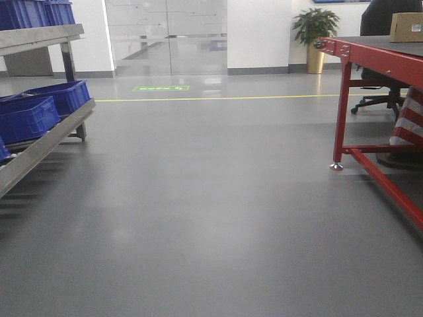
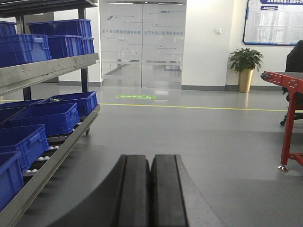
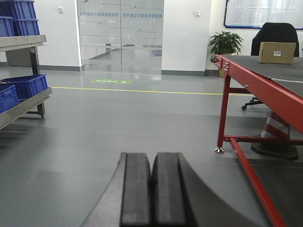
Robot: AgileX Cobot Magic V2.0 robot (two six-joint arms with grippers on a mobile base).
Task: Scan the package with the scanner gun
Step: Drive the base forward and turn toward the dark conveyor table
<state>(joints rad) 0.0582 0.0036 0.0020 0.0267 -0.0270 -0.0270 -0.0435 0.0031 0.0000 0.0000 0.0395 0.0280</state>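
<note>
A brown cardboard package [image 3: 277, 52] sits on the far end of the red-framed table [image 3: 255, 82] at the right; it also shows in the front view [image 1: 406, 27]. No scanner gun is in view. My left gripper [image 2: 151, 163] is shut and empty, its black fingers pressed together, pointing over the bare floor. My right gripper [image 3: 151, 161] is shut and empty too, left of the table and well short of the package. Neither gripper shows in the front view.
A metal rack [image 2: 52, 68] with several blue bins [image 2: 45, 118] stands at the left. A black office chair [image 3: 277, 33] and a potted plant [image 3: 226, 43] stand beyond the table. Glass doors [image 1: 168, 36] are at the back, a yellow floor line [image 1: 218, 98] before them.
</note>
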